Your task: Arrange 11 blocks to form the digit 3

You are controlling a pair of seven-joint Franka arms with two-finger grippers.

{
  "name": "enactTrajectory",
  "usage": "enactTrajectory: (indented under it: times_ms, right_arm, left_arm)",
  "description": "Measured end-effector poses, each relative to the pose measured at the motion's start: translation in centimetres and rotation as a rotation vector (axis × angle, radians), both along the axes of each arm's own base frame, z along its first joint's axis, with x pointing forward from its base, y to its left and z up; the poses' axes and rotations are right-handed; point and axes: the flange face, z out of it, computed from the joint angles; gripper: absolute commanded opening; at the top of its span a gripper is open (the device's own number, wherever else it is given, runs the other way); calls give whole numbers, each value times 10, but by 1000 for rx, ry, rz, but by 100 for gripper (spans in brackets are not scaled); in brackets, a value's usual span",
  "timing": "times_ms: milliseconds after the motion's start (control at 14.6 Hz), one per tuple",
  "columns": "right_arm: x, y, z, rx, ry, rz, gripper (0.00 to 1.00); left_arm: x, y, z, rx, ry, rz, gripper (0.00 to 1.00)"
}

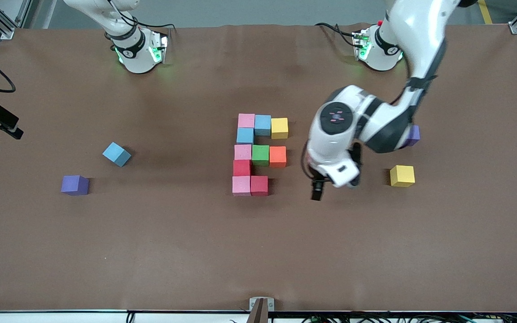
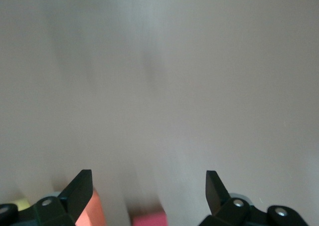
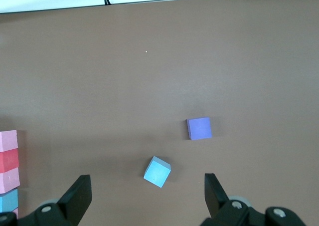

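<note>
Several blocks form a partial figure mid-table: pink [image 1: 246,120], light blue [image 1: 262,124] and yellow [image 1: 279,128] in the top row, light blue [image 1: 245,135] below, then pink [image 1: 243,152], green [image 1: 260,154] and orange [image 1: 278,156], then red [image 1: 242,168], then pink [image 1: 241,185] and red [image 1: 259,185]. A loose yellow cube [image 1: 402,175] lies toward the left arm's end. A loose light blue cube [image 1: 116,154] [image 3: 157,171] lies toward the right arm's end. My left gripper [image 1: 326,188] [image 2: 148,173] hangs open and empty between the figure and the yellow cube. My right gripper [image 3: 148,178] is open, high above the light blue cube.
One purple cube [image 1: 75,185] [image 3: 199,128] sits beside the loose light blue cube, nearer the front camera. Another purple cube [image 1: 413,135] is partly hidden under the left arm. In the left wrist view, the orange cube [image 2: 92,208] and a pink-red cube [image 2: 148,219] show.
</note>
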Motion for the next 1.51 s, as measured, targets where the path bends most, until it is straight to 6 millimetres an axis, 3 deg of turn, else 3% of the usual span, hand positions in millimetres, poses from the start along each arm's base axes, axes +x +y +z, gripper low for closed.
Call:
enactTrajectory:
  times_ms: [206,481,687,893,1099,1512]
  right_arm:
    - [1,0,0,-1,-7,1,100]
    - [4,1,-3,-1,-10,1,100]
    - [6,0,-6,-1,-4,1,100]
    - [7,0,-8,-1,-2,1,100]
    - [7,0,-8,-1,-4,1,100]
    - [7,0,-8,-1,-5,1,100]
  left_arm:
    - [5,104,7,42,48,-175,100]
    - [10,241,-16,54,134,-374,100]
    - [10,309,-35,35,179,-566,100]
    - [12,347,-66,-6,182,-754,99]
    - [13,366,-95,-45,174,-883,99]
    - [-2,350,-128,-68,150,-1043,99]
